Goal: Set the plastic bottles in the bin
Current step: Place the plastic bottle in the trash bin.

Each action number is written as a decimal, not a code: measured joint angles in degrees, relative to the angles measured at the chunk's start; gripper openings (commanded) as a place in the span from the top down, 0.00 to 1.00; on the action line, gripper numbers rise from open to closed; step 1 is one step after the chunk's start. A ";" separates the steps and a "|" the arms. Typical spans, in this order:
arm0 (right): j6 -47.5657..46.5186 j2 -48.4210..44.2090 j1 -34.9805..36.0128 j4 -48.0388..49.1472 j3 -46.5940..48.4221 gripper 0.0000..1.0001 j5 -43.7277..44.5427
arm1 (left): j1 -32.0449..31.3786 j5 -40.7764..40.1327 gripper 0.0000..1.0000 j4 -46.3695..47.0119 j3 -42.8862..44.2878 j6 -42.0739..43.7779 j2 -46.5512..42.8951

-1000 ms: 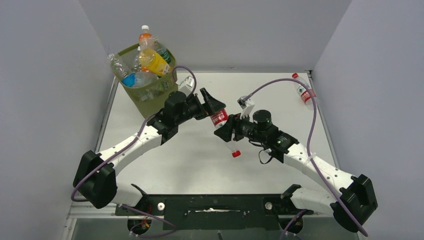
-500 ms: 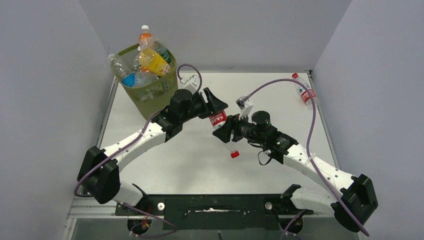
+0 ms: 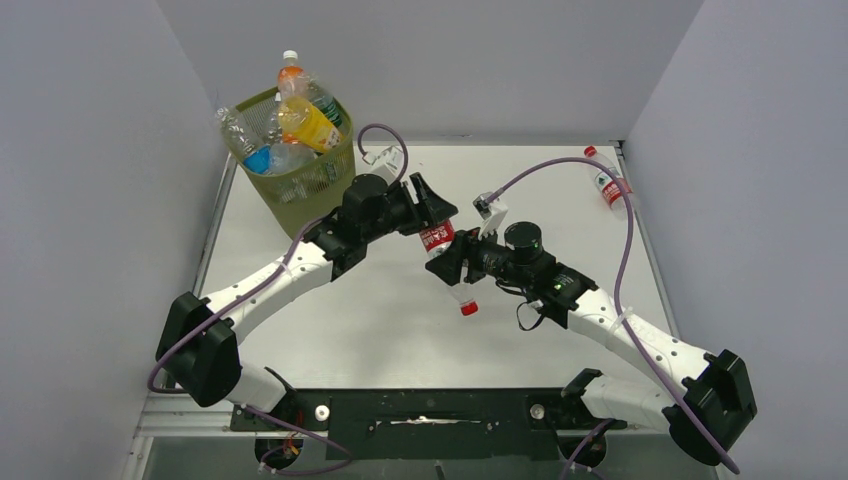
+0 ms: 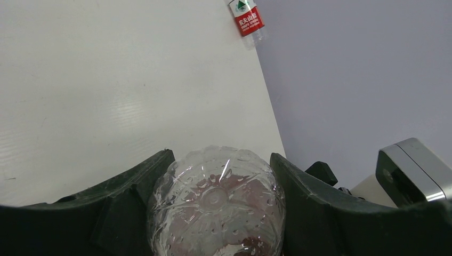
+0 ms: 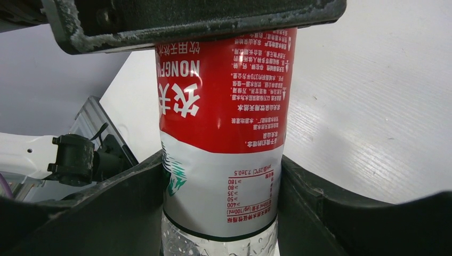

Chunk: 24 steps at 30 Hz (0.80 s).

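The white table (image 3: 300, 330) is walled in grey on the left, far and right sides, with bare room across its middle and near half; the green bin (image 3: 300, 188) sits in the far-left corner, heaped with bottles (image 3: 298, 120) above its rim. A red-label bottle (image 3: 437, 238) hangs above mid-table between the two arms, its long axis running from far-left to near-right, red cap (image 3: 468, 308) toward the near edge and base toward the bin. The left gripper (image 3: 432, 218) is clamped on the bottle's base, its fingers (image 4: 128, 197) pressed to both sides; the right gripper (image 3: 455, 262) grasps the label, fingers (image 5: 106, 213) tight against it. A second bottle (image 3: 608, 186) lies against the right wall near the far corner. A second ago the left jaws stood wide short of the base; the bottle has barely shifted
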 measured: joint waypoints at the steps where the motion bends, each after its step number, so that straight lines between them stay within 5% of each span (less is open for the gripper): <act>1: 0.00 0.00 0.00 0.04 0.00 0.40 0.02 | -0.04 -0.11 0.78 -0.28 0.24 0.20 0.04; 15: -0.02 0.02 0.00 0.26 0.00 0.40 -0.02 | -0.55 -1.22 0.81 -1.66 1.36 1.90 0.11; 24: -0.04 0.46 0.02 0.26 0.00 0.23 -0.02 | -0.72 -2.58 0.82 -2.05 1.38 3.06 0.11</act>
